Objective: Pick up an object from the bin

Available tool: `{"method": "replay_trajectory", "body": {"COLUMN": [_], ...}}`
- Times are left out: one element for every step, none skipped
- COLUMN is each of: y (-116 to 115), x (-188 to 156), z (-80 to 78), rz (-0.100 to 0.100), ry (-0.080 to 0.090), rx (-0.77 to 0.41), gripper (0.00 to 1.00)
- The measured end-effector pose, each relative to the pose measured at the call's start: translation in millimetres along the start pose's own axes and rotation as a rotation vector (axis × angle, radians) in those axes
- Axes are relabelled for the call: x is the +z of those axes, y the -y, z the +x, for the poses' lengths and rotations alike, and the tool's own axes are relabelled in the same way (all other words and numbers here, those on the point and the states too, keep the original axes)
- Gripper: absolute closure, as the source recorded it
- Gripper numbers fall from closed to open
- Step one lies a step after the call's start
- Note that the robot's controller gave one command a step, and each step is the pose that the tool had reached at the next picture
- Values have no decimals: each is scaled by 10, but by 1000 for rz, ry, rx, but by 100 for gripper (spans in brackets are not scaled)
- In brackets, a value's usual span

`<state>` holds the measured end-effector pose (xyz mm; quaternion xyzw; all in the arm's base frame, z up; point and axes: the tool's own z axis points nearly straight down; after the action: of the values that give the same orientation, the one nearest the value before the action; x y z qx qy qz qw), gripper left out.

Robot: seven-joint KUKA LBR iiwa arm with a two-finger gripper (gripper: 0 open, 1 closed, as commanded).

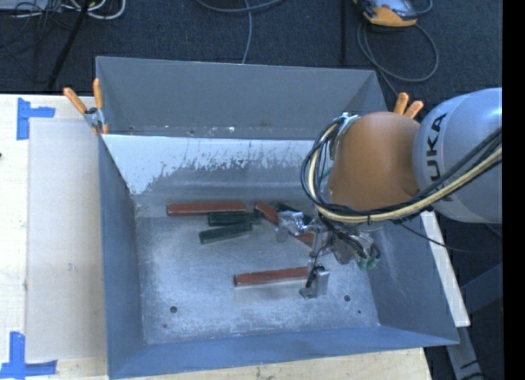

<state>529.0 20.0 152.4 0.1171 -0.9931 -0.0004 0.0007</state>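
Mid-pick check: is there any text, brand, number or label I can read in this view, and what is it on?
"KU": black letters running up the arm's grey housing. The rest of the word is hidden behind the cables.
Brown and dark sticks in the bin: no markings on them.
Bin walls and floor: no label or number.

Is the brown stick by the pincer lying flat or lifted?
Flat: the brown stick lies along the bin floor, pincer at its right end.
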Motion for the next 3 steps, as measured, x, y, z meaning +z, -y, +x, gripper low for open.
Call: {"method": "replay_trajectory", "body": {"y": [105, 88, 84], "x": [678, 883, 855], "z": [33, 19, 22], "rz": [1, 2, 2], "ry": [5, 2, 2], "rx": [65, 33, 27], "gripper": [0, 100, 100]}}
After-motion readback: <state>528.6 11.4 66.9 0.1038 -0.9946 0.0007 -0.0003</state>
